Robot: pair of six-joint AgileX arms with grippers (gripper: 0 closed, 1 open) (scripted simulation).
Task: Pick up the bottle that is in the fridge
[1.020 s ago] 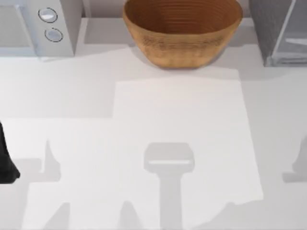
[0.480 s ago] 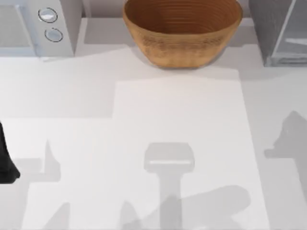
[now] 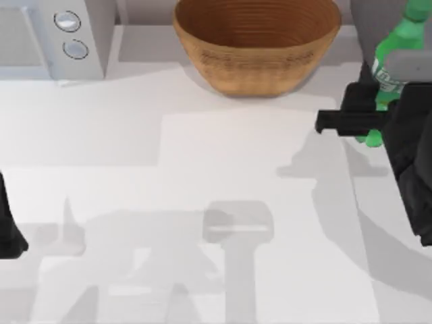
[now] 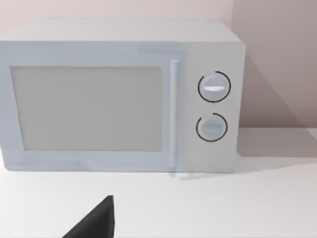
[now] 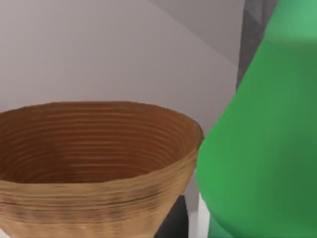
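Note:
The bright green bottle hangs tilted at the top view's far right, in front of the grey speckled fridge. My right gripper is shut around its middle, and the black arm runs off toward the right edge. In the right wrist view the bottle looms very close, with a strip of the fridge behind it. The arm and bottle hide the fridge's door panel. My left arm sits parked at the left edge; one dark fingertip shows in the left wrist view.
A large woven bowl stands at the back centre, just left of the bottle, and appears in the right wrist view. A light grey microwave with two knobs stands at the back left. Shadows lie across the white table.
My right arm has come into the top view at the right with the green bottle in its grip; earlier only its shadow showed. The fridge's door panel is now covered. The left arm is unmoved.

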